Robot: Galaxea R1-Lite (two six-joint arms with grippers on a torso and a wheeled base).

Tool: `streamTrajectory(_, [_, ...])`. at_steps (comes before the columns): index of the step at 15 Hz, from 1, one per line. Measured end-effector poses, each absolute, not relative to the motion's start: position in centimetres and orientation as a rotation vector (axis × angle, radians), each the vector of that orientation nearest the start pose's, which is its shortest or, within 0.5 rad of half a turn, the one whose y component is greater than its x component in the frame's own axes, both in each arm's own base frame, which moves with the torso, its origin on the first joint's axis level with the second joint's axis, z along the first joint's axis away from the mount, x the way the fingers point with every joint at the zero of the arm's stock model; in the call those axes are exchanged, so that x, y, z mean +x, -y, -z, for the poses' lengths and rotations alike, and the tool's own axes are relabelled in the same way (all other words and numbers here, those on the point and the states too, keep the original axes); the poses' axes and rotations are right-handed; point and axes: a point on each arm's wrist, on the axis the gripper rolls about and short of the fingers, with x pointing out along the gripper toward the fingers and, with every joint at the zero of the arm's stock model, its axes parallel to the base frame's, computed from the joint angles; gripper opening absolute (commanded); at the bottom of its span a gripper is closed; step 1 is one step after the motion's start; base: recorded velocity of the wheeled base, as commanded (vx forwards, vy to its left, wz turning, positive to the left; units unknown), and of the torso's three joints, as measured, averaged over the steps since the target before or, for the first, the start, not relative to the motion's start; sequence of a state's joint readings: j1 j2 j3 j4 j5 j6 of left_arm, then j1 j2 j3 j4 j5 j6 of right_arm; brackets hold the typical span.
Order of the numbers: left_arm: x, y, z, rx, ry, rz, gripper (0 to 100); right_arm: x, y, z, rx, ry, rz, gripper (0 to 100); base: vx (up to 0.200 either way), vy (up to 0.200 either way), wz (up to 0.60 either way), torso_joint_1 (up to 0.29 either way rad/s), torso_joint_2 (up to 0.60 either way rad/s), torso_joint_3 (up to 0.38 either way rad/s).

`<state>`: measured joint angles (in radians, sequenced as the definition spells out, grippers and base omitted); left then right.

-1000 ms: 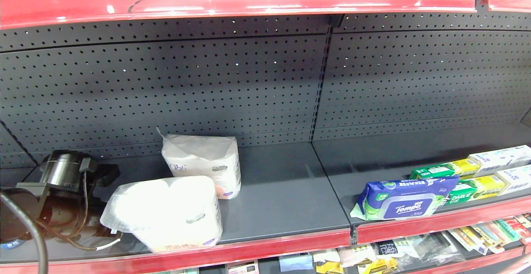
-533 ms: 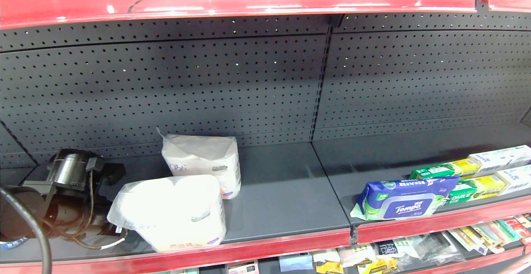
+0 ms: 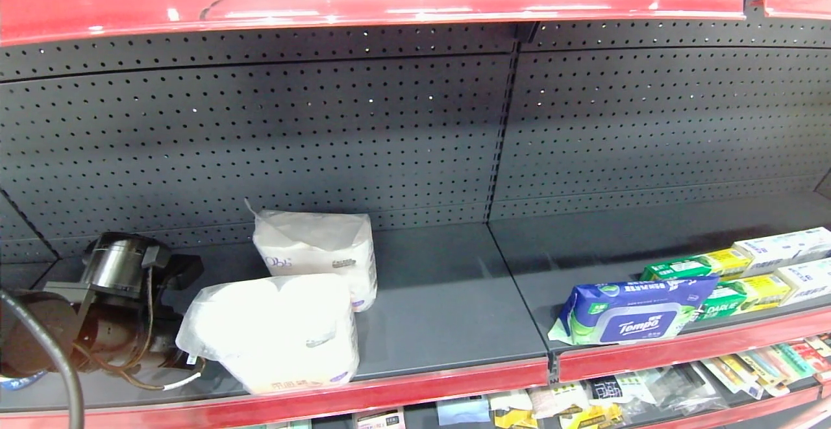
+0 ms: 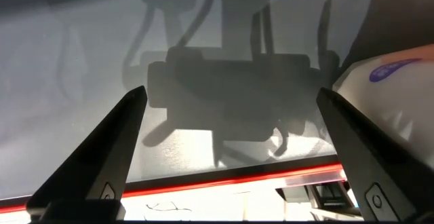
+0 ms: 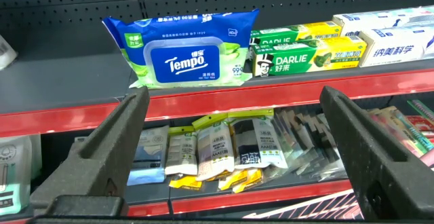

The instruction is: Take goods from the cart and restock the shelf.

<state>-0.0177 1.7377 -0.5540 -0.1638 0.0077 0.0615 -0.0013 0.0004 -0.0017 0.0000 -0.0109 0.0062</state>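
Grey metal made the deck of the shelf, edged in red along its front, with a perforated back panel behind. On its left part lay a white toilet-roll pack in clear wrap, close to the front edge, and a second pack stood just behind it — touching or not, I could not tell. My left gripper hung low over the deck just left of the front pack, its jaws spread wide with nothing between them; the pack's wrap showed just outside one finger. My right gripper was likewise wide open and empty, held off the shelf's front, facing a blue wet wipes pack that lay at the edge of the deck's right part — green toothpaste boxes just beside it. Below that deck lay small sachets.
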Motion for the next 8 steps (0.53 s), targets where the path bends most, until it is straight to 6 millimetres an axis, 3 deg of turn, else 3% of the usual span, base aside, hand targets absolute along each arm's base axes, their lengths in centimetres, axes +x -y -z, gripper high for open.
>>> streamTrajectory(8, [23.94,1.02,-7.47,0.083,-1.021,0.063,100,-2.29,0.02,-7.60,0.006,0.001,0.013,100,0.000,0.000,0.00,0.000,0.00,0.000])
